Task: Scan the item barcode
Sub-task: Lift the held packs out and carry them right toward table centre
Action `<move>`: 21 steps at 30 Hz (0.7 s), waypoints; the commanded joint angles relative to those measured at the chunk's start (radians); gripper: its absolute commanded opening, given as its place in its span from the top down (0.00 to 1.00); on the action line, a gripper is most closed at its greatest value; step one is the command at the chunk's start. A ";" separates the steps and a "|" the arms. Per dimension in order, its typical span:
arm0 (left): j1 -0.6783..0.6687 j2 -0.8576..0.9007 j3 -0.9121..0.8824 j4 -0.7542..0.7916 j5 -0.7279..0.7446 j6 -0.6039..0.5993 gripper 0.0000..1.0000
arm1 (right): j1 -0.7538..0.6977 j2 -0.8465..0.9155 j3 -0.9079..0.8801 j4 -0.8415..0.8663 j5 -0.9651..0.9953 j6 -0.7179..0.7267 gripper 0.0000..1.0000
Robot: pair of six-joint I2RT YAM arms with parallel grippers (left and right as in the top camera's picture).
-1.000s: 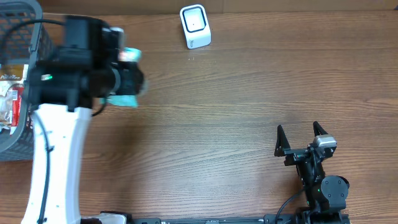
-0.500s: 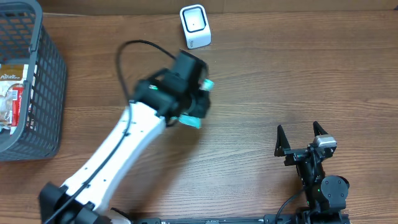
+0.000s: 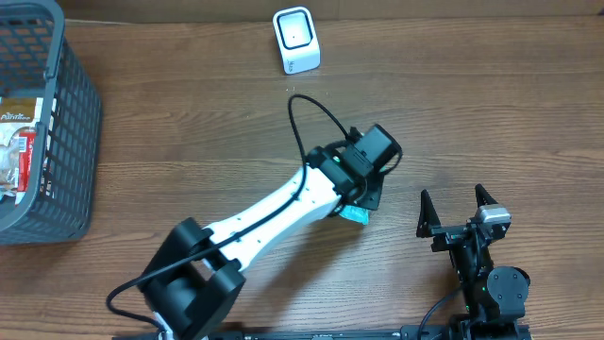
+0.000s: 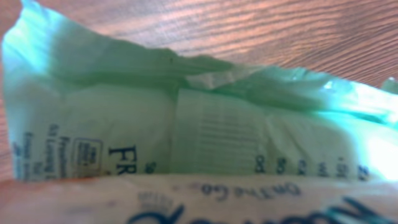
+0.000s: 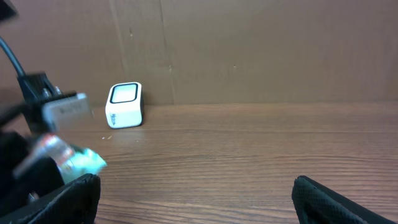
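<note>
Since a second ago the left gripper (image 3: 362,195) has swung from basket (image 3: 80,113) to mid-table, jaws clamped on the packet (image 3: 356,214). Right gripper (image 3: 453,195) gapes, empty. Carrying step, I judge; next, hand it to the right gripper.

- The green packet (image 4: 124,124), seen close in the left wrist view, carries the bold dark letters "FR"; the rest of that word is cut off.
- Beside them are a small boxed mark and lines of fine print, all too blurred to read.
- A pale panel (image 4: 214,134) on it shows faint vertical stripes like a barcode, with no digits legible.
- The cream band (image 4: 205,199) below bears script, possibly "On The Go".
- The wrappers (image 3: 14,142) in the basket (image 3: 71,142) carry print too small to read.
</note>
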 commanded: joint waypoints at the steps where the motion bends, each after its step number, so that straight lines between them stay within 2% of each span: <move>1: -0.021 0.003 0.005 0.015 -0.051 -0.163 0.60 | -0.002 -0.010 -0.011 0.003 0.008 -0.004 0.00; 5: -0.053 0.005 0.005 0.024 -0.101 -0.246 0.62 | -0.002 -0.010 -0.011 0.003 0.008 -0.003 0.00; 9: -0.091 0.006 0.005 0.045 -0.109 -0.249 0.61 | -0.002 -0.010 -0.011 0.003 0.008 -0.003 0.00; 14: -0.132 0.008 0.002 0.046 -0.203 -0.266 0.61 | -0.002 -0.010 -0.011 0.003 0.008 -0.003 0.00; 21: -0.145 0.008 0.000 0.047 -0.204 -0.296 0.60 | -0.002 -0.010 -0.011 0.003 0.008 -0.003 0.00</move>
